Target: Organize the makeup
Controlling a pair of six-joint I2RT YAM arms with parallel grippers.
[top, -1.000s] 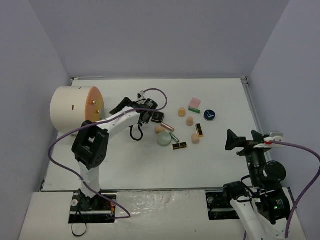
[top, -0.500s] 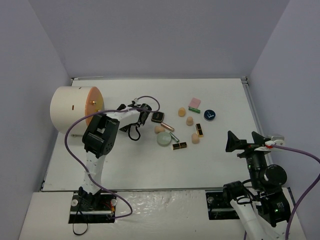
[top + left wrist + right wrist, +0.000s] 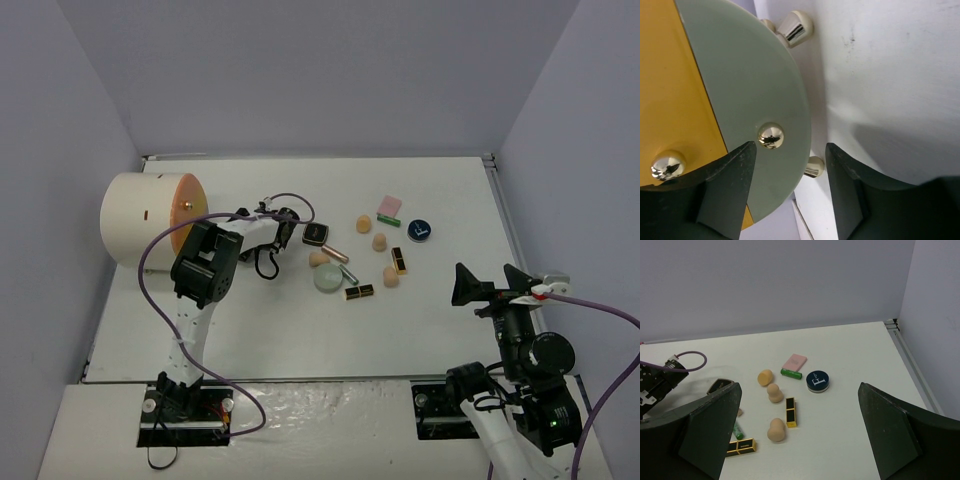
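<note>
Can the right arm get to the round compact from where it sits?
Probably yes. The right gripper is open and faces the round compact, with only bare table between them. The nearest lipstick lies off to the side of that path.

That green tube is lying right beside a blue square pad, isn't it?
Not quite: the pad is pink, not blue, as the right wrist view shows. The green tube does lie right beside it.
</note>
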